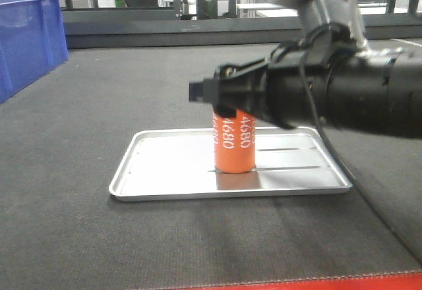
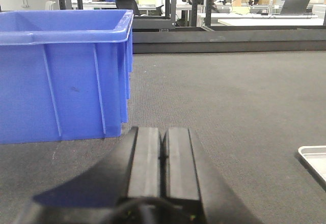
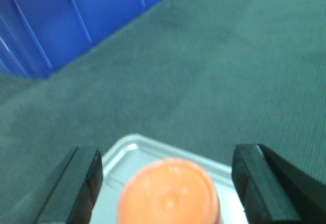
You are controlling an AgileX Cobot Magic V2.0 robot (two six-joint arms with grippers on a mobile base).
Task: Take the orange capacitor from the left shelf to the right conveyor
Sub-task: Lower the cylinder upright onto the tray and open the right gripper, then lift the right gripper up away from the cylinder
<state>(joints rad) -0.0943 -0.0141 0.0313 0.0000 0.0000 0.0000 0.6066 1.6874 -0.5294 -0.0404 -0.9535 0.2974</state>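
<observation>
The capacitor point(image 1: 234, 144), upright on the tray point(image 1: 171, 165) mid-frame, looks rigid, smooth, probably slippery, so grab mid-body; right gripper point(image 3: 165, 183) spread wide around it, left gripper point(image 2: 163, 158) pressed together.

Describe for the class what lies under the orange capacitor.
The orange capacitor stands upright on a small silver tray, which rests on the dark conveyor belt. The tray surface directly beneath its base is covered.
</observation>
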